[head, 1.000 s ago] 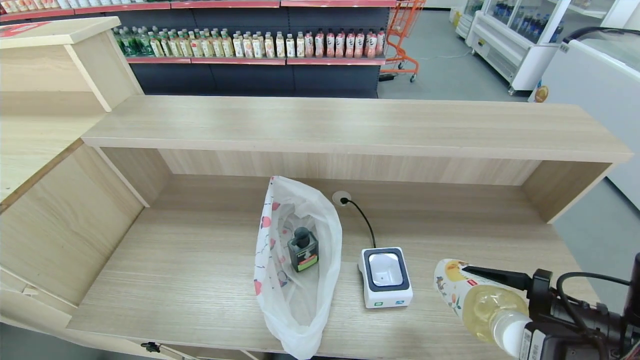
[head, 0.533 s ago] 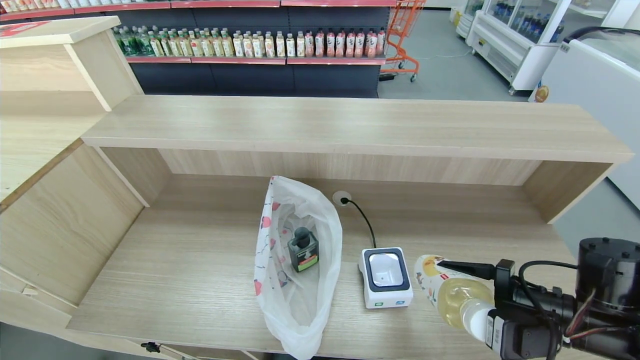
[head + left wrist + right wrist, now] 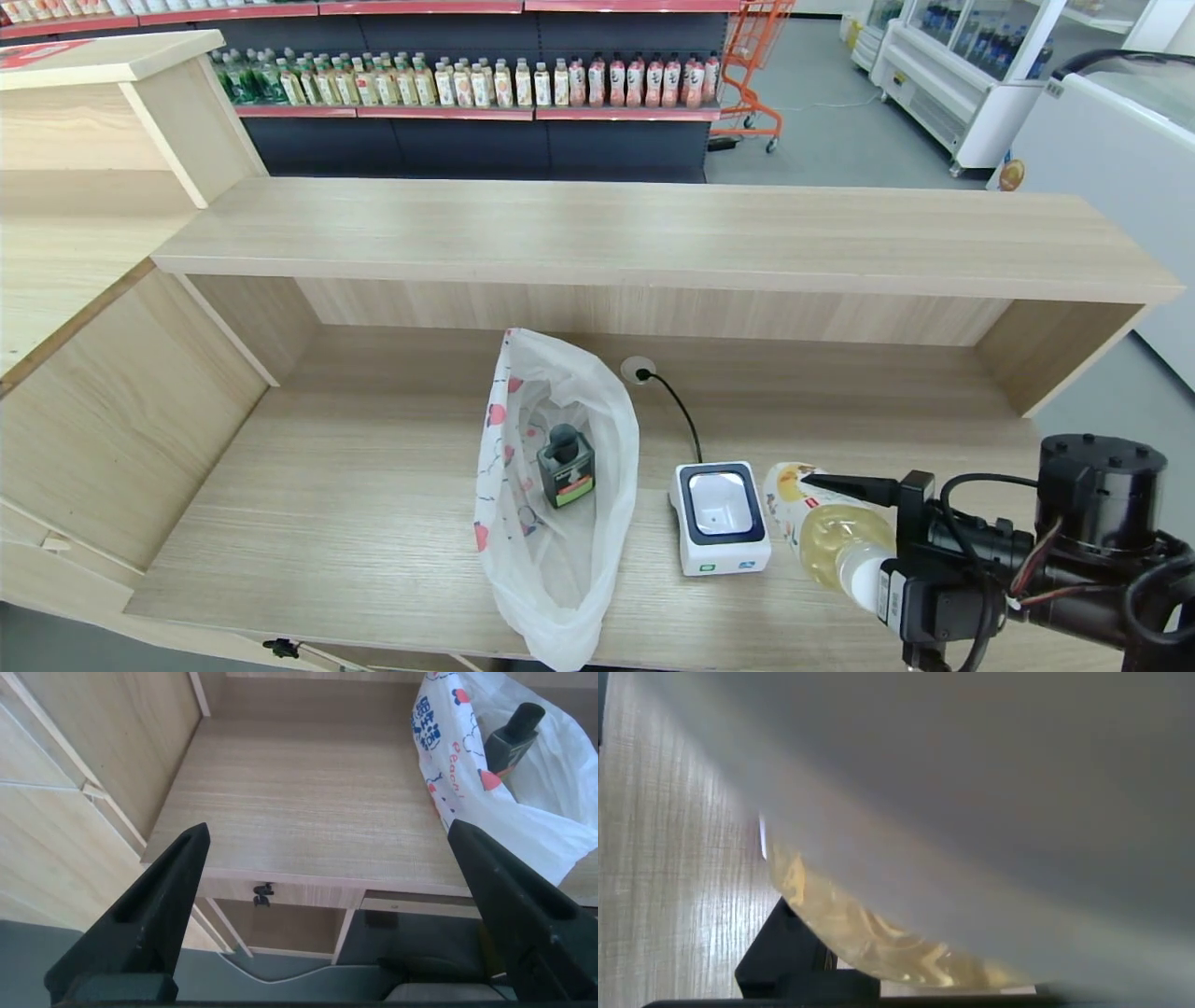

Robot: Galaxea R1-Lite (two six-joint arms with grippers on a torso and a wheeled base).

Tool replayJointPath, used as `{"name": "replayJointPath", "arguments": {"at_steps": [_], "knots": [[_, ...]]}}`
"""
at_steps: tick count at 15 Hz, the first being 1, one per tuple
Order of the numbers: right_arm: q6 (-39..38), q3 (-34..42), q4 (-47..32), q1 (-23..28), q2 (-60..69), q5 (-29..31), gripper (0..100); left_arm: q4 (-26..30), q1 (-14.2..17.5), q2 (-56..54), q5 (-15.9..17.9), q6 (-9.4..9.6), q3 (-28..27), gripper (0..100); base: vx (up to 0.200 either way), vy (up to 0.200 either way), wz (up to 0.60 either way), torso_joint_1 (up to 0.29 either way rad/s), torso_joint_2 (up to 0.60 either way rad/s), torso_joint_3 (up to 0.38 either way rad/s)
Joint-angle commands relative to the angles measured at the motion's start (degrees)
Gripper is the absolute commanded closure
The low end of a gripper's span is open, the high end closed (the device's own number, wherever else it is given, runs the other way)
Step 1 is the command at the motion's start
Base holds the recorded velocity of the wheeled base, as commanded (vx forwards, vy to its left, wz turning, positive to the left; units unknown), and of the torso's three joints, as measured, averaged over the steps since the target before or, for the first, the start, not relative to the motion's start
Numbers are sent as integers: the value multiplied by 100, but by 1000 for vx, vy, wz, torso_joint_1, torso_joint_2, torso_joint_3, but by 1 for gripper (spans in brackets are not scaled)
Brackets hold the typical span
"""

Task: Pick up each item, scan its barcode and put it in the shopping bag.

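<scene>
While the wooden counter takes up most of the head view, the biggest thing on it is the shopping bag. It's white with red prints, and its mouth gapes upward near the front edge.

Next in size is the drink bottle, and it's off the counter! It lies on its side in the right gripper, whose fingers are clamped around it, one dark finger running along the top. The bottle's base end hangs just beside the scanner, at the unit's right edge and not yet over the glass window. Smallest of all, a dark pump bottle stands inside the bag.

My read is that one item is bagged. This second one is picked up, with its scan and the drop into the bag left to do.

The left gripper has its fingers spread wide with nothing between them. It hangs out in front of the counter's near edge.

Now the drink bottle itself. It's clear plastic with pale yellow liquid inside. A colourful printed label wraps the base half, and the end toward the wrist is white. Where the barcode sits, I cannot tell.
</scene>
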State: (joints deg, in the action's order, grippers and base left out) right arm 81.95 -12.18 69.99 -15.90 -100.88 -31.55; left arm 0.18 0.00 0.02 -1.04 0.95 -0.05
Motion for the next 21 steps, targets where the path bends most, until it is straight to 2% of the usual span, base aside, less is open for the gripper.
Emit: {"name": "replayJointPath", "arguments": {"at_steps": [1,17,21], "knots": [[-3,-48,50,-1,-292,-115,100,-1,0,-2,-2,2,5,0,0,0,0,0,0,0],[32,-311,217,-89,-925,-202,100,-1,0,-2,-2,2,5,0,0,0,0,0,0,0],[14,-373,1079,-63,-1408,-185,100,-1,0,-2,-2,-7,-4,0,0,0,0,0,0,0]]}}
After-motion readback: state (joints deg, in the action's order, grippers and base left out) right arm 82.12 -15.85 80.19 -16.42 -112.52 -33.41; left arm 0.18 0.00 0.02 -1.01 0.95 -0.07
